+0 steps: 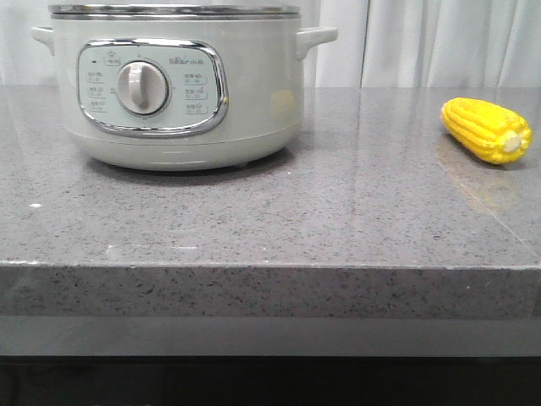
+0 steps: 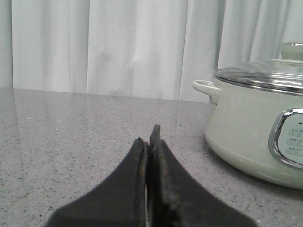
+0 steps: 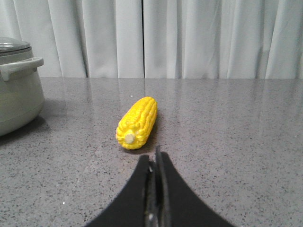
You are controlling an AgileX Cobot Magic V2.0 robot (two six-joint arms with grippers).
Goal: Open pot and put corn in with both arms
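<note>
The pale grey-green pot (image 1: 177, 85) stands at the back left of the grey counter, its dial panel facing me and its glass lid (image 2: 265, 75) on. The yellow corn (image 1: 488, 129) lies on the counter at the right, stub end toward me. Neither gripper shows in the front view. In the left wrist view my left gripper (image 2: 150, 137) is shut and empty, low over the counter, with the pot (image 2: 258, 127) to its right. In the right wrist view my right gripper (image 3: 154, 158) is shut and empty, just short of the corn (image 3: 137, 122).
White curtains (image 1: 439, 42) hang behind the counter. The counter's front edge (image 1: 270, 266) runs across the front view. The pot's side handle (image 3: 21, 66) shows left of the corn in the right wrist view.
</note>
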